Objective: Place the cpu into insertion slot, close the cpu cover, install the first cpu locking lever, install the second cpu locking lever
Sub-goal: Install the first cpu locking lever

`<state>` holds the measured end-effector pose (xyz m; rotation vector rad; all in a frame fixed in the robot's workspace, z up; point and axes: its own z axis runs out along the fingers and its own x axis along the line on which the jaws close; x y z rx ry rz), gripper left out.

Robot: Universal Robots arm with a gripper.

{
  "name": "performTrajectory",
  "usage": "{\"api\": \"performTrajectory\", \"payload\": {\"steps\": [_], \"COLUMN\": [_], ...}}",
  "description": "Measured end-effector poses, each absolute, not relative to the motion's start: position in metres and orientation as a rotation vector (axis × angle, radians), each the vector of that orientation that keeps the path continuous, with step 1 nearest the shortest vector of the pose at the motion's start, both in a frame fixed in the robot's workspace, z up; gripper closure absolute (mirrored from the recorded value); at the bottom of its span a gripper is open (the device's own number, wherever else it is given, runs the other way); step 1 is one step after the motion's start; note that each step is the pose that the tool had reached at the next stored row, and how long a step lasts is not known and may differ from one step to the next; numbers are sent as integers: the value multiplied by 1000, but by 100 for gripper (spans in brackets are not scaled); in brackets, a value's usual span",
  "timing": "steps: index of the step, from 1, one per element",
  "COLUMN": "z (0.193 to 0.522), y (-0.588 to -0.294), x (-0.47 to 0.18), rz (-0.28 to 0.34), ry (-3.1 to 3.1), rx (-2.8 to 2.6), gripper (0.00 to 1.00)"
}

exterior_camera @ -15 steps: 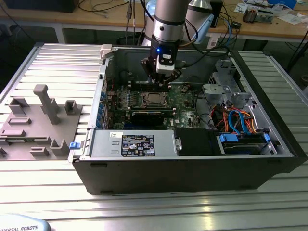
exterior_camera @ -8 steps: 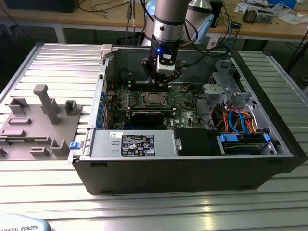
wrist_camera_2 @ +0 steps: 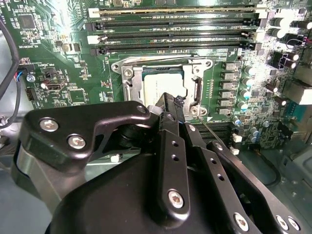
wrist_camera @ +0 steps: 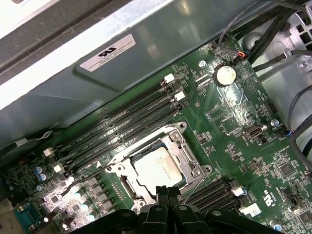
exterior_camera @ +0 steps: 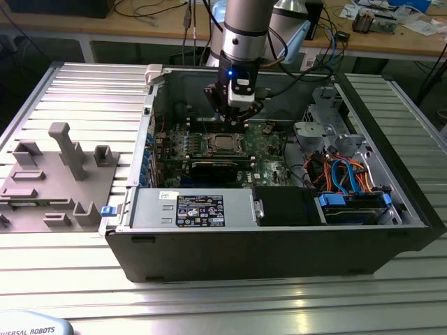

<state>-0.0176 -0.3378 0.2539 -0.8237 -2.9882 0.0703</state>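
The cpu, a silvery square chip, sits in the insertion slot on the green motherboard. The cpu cover lies flat around it as a metal frame, and the chip's top shows through its window. A thin wire lever sticks out from one side of the socket, and in the second wrist view a lever runs past the fingers. My gripper hangs just above the socket's edge. Its black fingertips are shut together with nothing seen between them, right over the frame's rim.
Long black memory slots run beside the socket. The open case holds a power supply at the front and a drive cage with blue and orange cables on the exterior view's right. A grey fixture tray lies outside on the left.
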Motion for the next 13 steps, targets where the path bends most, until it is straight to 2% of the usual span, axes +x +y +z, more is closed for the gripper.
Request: {"api": "performTrajectory", "payload": {"steps": [13], "z": [254], "y": [-338], "x": [-18], "rz": [72], "ry": [-3010], "rx": [-746], "gripper": [89]}}
